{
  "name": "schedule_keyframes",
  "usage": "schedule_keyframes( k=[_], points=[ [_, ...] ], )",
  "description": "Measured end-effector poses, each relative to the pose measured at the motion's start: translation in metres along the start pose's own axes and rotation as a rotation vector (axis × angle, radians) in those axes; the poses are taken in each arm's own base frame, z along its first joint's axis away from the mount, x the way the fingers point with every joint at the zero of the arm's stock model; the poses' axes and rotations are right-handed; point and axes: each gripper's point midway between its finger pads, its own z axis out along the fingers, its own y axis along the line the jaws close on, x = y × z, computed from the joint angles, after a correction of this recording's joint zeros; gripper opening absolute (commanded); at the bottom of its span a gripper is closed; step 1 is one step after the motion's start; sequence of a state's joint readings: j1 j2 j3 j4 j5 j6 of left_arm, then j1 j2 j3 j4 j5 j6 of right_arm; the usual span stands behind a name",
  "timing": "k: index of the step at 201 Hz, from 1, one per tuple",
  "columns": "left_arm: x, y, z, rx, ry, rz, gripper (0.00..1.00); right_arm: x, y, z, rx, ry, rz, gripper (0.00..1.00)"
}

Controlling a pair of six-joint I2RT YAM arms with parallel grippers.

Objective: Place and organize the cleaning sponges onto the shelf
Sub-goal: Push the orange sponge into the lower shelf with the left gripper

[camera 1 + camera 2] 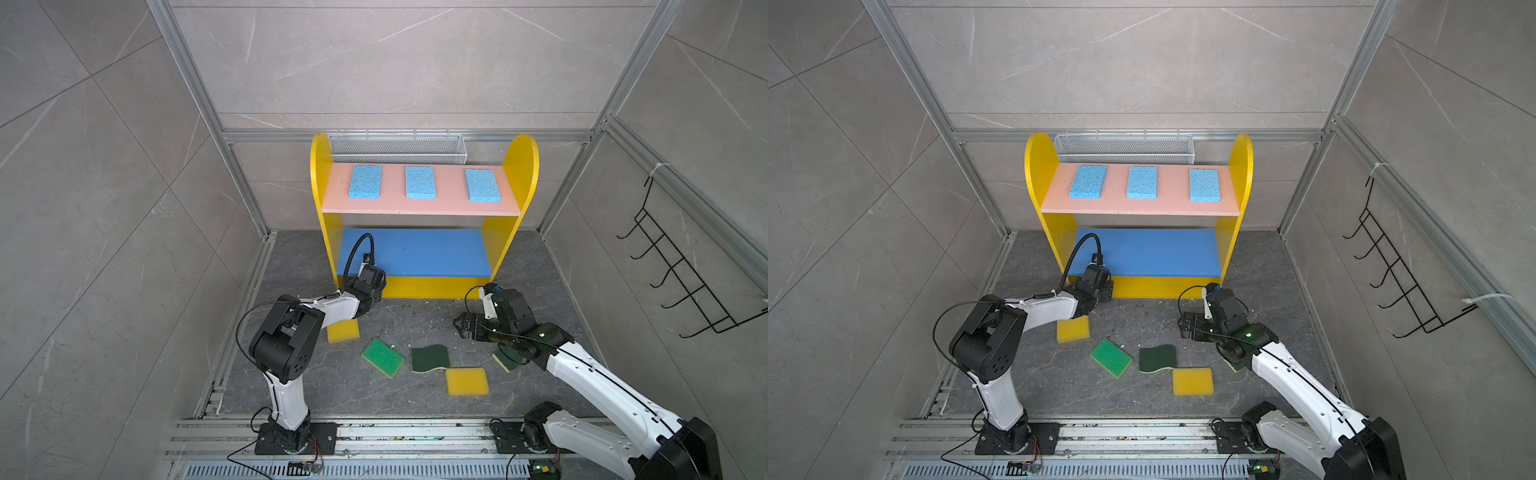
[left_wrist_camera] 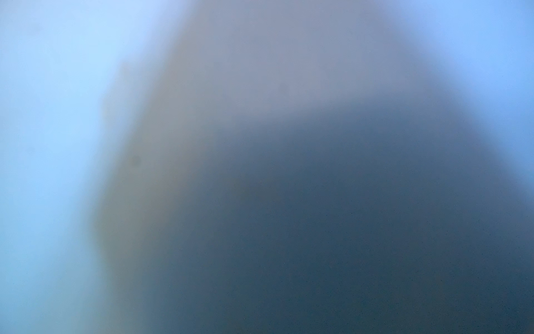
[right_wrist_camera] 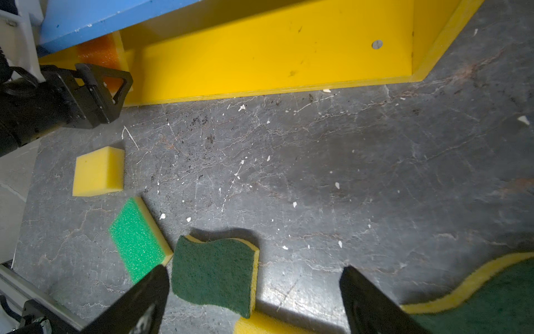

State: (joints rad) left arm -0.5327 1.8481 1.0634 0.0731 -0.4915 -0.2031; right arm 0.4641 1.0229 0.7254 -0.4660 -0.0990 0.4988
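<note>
On pink board (image 1: 392, 189), porous blue rectangles (image 1: 419, 182)

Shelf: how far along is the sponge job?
Done: three light blue sponges on the pink top board. In hand: left pincer at the orange sponge under the blue middle board, grip unclear. To do: two yellow sponges, bright green sponge, two dark green scourers on the floor; right pincer open.
</note>
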Motion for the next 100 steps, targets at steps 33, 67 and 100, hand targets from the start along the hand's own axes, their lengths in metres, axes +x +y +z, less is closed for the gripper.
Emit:
schedule_keyframes(
  k=[33,67,100],
  points=[
    [-0.0009,0.0010,0.0027,-0.010,-0.004,-0.004,0.81,0.0003,0.0005,0.0000,-0.003,0.002,0.003,0.95],
    [-0.0021,0.0014,0.0049,-0.029,-0.008,-0.020,0.83,0.0006,0.0010,0.0000,-0.006,0.003,0.003,0.94],
    [-0.0022,0.0011,0.0051,-0.028,-0.008,-0.027,0.83,0.0009,0.0018,0.0000,-0.010,0.005,0.003,0.94]
  ],
)
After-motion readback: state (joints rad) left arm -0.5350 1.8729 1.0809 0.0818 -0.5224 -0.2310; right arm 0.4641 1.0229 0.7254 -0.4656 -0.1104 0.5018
